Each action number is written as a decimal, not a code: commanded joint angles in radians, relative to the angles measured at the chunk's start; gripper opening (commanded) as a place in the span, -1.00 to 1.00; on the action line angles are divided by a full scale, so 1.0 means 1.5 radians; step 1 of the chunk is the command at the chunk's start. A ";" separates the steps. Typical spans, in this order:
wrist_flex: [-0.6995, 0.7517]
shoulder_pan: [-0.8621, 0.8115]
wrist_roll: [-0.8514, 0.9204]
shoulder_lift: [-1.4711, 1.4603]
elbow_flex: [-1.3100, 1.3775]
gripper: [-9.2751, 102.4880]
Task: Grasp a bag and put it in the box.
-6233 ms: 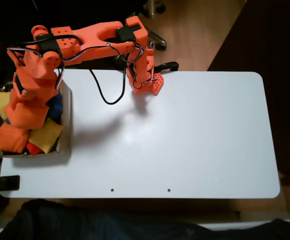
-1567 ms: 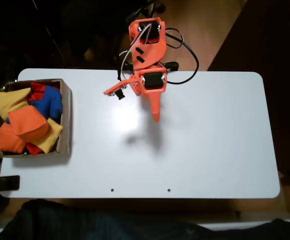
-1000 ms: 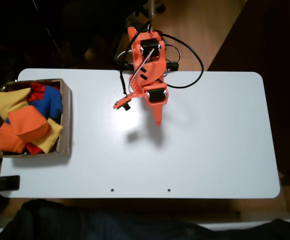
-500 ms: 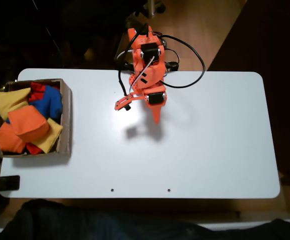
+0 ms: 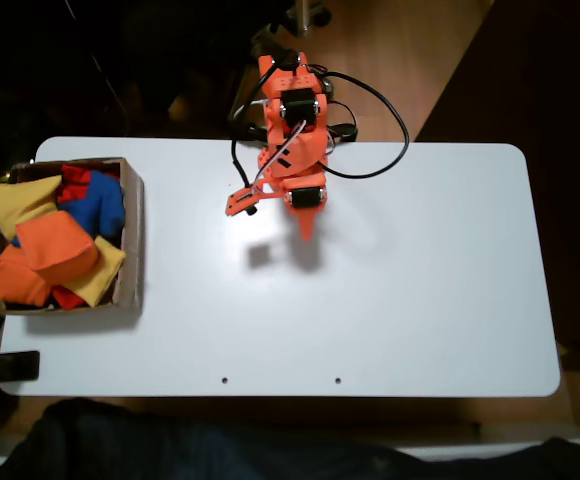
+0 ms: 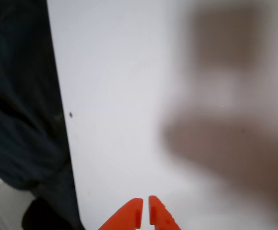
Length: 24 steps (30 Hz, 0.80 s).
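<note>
Tabletop: white, with rounded corners, bare across its middle and right side in the fixed view; two small dark holes sit near its lower edge. In the wrist view the same white surface carries a soft brownish shadow on the right.
Room: wooden floor beyond the far edge, darkness to the upper left and right, and dark cloth along the near edge; the wrist view shows dark fabric past the tabletop's left edge.
Bag: bright orange, plump, lying on top of the pile inside the box, tilted slightly.
Box: brown cardboard, low-walled, at the tabletop's left end.
Other beanbags: a second orange one at the lower left, yellow ones above and at the lower right, a blue one toward the top right, and a bit of red showing below.
Arm: orange, mounted at the far edge, folded over the centre with black cables looping to its right; well apart from the box.
Fingers: orange tips pressed almost together with only a thin slit between them, holding nothing, pointing over bare tabletop.
In the way: nothing lies between arm and box.
</note>
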State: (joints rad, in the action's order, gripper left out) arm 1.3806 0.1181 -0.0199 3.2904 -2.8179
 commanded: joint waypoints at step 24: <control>-0.019 -0.052 -0.009 0.005 -0.074 -0.83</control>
State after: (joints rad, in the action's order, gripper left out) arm 1.3637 0.0383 -0.0291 3.2965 -2.9284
